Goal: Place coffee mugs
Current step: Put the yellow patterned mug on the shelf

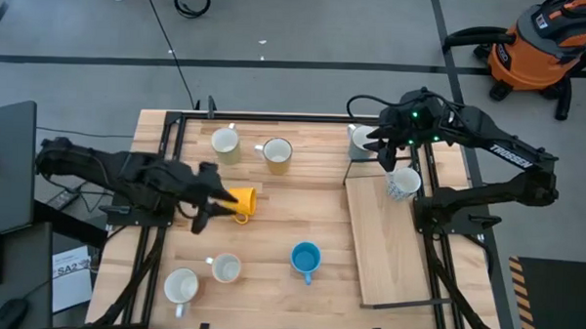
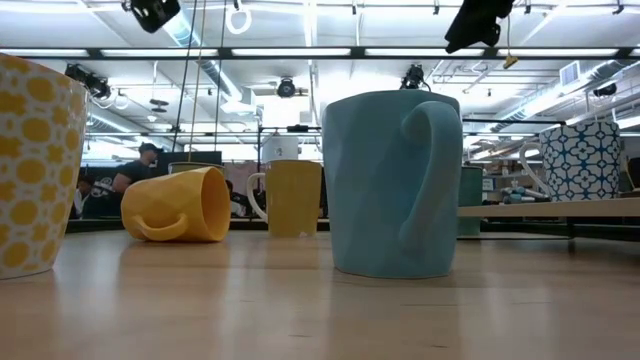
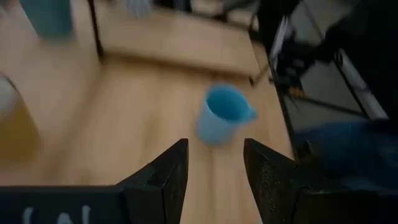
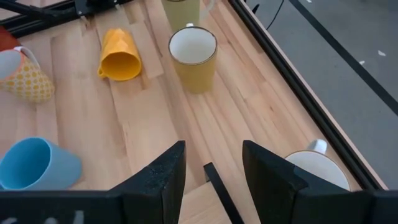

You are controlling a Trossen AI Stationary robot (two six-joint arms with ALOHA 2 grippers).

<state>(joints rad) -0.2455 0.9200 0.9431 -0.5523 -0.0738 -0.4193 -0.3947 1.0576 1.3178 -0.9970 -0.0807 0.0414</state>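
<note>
The coffee mugs are sitting spread over the wooden surface [image 1: 281,218]. Seen from above, a yellow-orange mug [image 1: 243,201] is lying on its side near nine o'clock, just beside the left end effector [image 1: 206,196], whose fingers are standing apart with nothing between them. A blue mug [image 1: 305,260] is standing upright toward six o'clock, with a yellow-patterned one [image 1: 227,269] and a white one [image 1: 181,287] toward seven. A mustard-yellow mug and an olive-green one are standing near eleven. The right end effector [image 1: 380,145] is hovering toward one o'clock (its fingers are also parted and empty) over a pale mug [image 1: 360,140], and a blue-printed white mug [image 1: 403,183] is resting on a raised board [image 1: 392,256] at three.
</note>
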